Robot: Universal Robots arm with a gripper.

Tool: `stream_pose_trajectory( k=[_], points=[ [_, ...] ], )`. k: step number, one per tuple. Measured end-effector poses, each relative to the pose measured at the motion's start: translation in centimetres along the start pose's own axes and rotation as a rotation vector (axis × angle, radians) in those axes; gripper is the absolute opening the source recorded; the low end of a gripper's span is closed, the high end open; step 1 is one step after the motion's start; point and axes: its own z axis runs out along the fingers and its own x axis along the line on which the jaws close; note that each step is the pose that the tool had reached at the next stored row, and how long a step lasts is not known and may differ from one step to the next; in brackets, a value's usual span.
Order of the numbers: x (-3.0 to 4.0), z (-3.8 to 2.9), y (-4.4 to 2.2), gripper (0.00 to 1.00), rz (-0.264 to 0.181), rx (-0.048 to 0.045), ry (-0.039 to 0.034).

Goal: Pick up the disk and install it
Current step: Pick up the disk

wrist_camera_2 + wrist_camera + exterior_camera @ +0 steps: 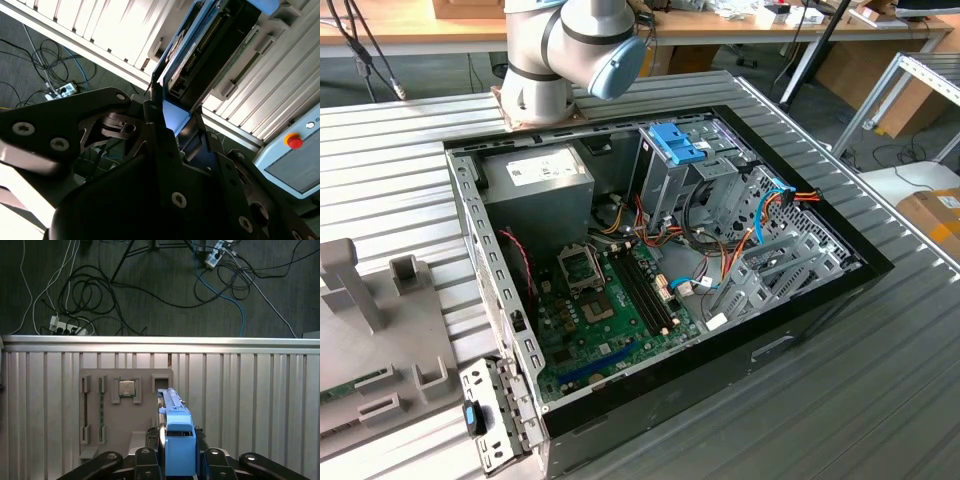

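My gripper [178, 462] is shut on the disk [176, 440], whose bright blue end tab and rail stand edge-on between the dark fingers [147, 460]. In the second wrist view the disk [210, 40] is a dark flat drive with blue side rails, reaching out from the gripper [175, 120] above the ribbed metal table. It hangs over the grey fixture plate [95, 405] at the table's edge, lifted clear of it.
The open computer case [820, 300] lies on the ribbed table, with a metal drive cage [720, 175] and a light-blue latch plate [675, 143] at its far side. The fixture plate carries a processor chip [126, 388]. Cables [100, 285] lie on the floor beyond the table.
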Motion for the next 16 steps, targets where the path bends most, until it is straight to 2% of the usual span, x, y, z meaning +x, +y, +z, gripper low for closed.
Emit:
stream_pose_trajectory(
  k=[4, 10, 16],
  points=[
    [-0.01, -0.3, 0.0, 0.36, 0.0, 0.0001, 0.0],
    [-0.07, -1.89, -0.01, 0.36, 0.0, -0.0001, 0.0001],
    [-0.07, -1.97, -0.01, 0.36, 0.0, 0.0, 0.0]
  ],
)
